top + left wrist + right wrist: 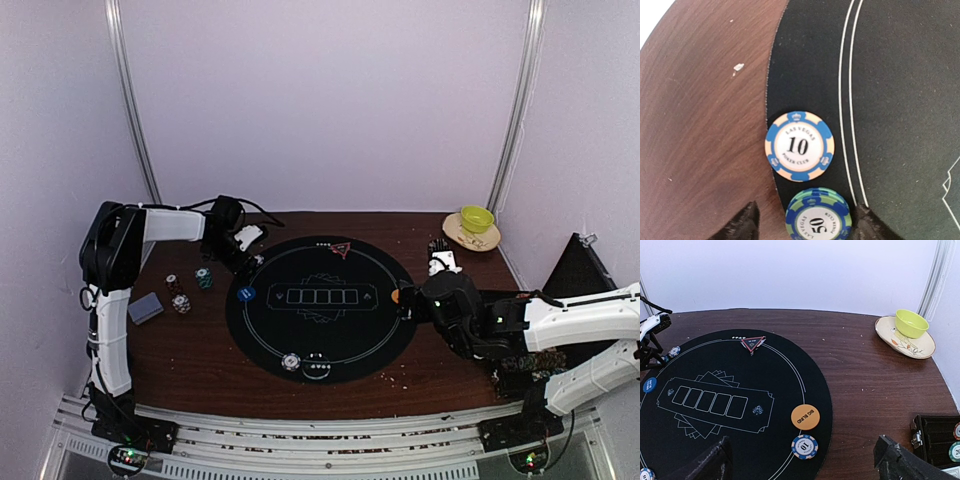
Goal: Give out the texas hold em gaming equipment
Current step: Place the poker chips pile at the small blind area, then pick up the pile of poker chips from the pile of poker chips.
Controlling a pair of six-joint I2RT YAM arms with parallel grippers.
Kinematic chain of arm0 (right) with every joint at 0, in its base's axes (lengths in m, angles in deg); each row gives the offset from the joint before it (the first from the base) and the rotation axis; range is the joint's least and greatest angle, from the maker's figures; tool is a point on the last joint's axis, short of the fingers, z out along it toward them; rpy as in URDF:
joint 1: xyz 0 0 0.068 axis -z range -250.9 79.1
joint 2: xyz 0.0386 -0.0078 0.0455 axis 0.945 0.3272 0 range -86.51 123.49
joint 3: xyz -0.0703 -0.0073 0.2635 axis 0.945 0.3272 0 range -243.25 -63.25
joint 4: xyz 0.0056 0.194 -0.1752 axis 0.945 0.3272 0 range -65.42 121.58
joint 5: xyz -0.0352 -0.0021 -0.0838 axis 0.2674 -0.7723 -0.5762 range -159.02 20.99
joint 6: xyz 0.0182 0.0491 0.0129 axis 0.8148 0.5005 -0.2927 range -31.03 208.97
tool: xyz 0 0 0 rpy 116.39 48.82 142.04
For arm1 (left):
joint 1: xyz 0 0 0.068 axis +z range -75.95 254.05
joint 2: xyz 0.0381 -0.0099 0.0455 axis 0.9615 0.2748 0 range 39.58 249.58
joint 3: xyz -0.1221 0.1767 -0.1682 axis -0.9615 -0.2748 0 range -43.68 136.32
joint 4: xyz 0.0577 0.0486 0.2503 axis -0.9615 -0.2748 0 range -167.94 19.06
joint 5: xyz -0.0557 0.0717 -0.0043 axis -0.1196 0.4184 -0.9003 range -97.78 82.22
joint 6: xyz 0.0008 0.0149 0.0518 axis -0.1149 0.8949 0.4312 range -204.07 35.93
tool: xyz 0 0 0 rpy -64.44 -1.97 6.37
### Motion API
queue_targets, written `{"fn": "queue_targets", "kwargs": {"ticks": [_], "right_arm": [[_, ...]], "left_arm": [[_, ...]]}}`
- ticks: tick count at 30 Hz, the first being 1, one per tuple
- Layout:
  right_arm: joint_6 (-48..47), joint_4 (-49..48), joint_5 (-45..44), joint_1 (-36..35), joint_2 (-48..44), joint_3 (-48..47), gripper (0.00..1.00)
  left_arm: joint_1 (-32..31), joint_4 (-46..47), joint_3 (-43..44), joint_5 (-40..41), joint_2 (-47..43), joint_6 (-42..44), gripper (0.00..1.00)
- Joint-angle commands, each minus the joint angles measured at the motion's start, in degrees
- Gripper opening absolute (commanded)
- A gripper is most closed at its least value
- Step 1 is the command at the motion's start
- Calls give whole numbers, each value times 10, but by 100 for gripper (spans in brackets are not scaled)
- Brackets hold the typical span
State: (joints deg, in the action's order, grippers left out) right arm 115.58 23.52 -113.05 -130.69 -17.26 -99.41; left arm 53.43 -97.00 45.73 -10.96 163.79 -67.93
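Left hand (806,209) released, 50 chip (817,221) between its fingers, 10 chip (799,146) just beyond; right hand (804,442) spread wide.

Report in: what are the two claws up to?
Left gripper open, straddling 50 chip on mat edge. Right gripper open, empty, near big blind button. Nothing in the way.

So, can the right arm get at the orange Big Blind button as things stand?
Probably yes: the right hand hangs open just short of the orange round Big Blind button, with nothing over it; only a blue-and-white striped 10 chip lies close beside it.
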Motion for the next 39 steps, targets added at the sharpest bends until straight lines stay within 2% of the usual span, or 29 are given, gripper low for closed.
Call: {"fn": "queue_targets", "kwargs": {"ticks": [1,11,16,20,28,33,39], "right_arm": [[-7,4,-20,-5,1,-12,100],[-8,5,-21,-6,6,-14,100],[-8,7,-23,-8,3,-14,100],[-8,7,-22,-9,-2,-14,100],[-8,9,-23,-11,-7,-13,100],[-9,7,-24,-12,-4,-14,100],[-9,10,-31,-13,3,-17,100]], "left_arm": [[-2,13,5,7,2,1,72],[-2,-4,-16,-2,-113,2,85],[-1,-8,-53,29,-192,7,98],[2,-18,-95,55,-236,9,98],[60,-25,-174,4,-259,23,98],[116,-13,-185,-39,-249,36,98],[150,-10,-168,-80,-205,41,95]]}}
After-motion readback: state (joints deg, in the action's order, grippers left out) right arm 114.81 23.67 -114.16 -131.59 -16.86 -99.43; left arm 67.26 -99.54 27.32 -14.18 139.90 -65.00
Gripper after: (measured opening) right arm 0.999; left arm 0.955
